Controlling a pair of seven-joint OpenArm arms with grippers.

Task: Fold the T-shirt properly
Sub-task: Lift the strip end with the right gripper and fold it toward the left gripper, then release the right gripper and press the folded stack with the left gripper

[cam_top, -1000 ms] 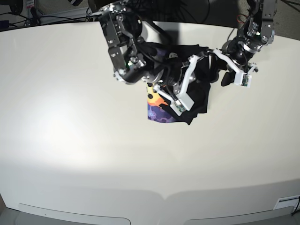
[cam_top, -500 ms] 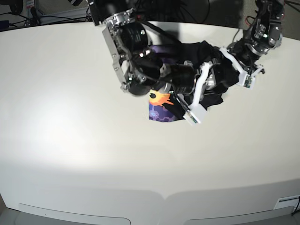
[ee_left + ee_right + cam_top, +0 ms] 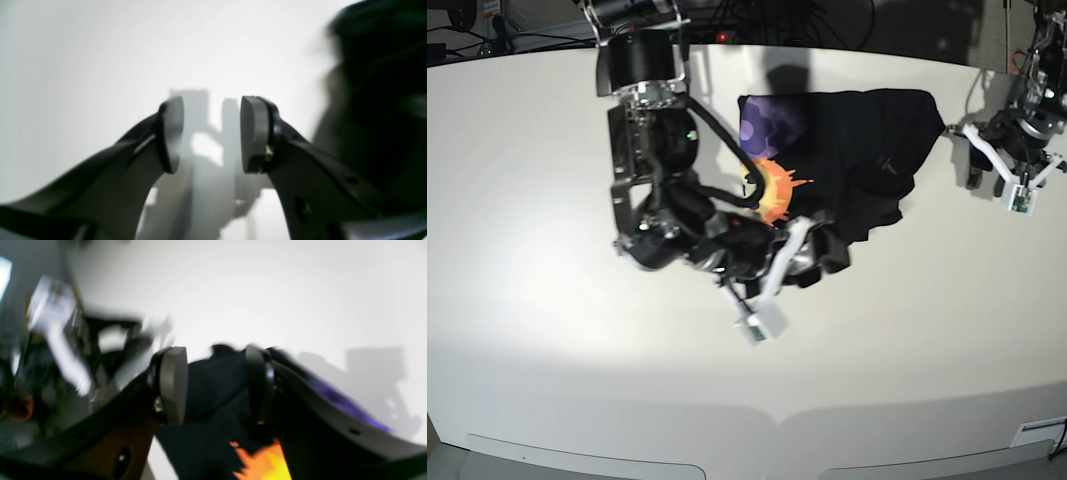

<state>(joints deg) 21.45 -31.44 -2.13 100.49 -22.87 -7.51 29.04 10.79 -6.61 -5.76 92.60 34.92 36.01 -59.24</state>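
Right jaws (image 3: 213, 386) apart, empty, above black T-shirt (image 3: 857, 150); left jaws (image 3: 211, 133) apart, empty.

No readable text, label, brand, number or sign shows in any view.

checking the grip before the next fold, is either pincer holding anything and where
The right pincer has nothing between its pads, which stand apart. The left pincer is open and empty.
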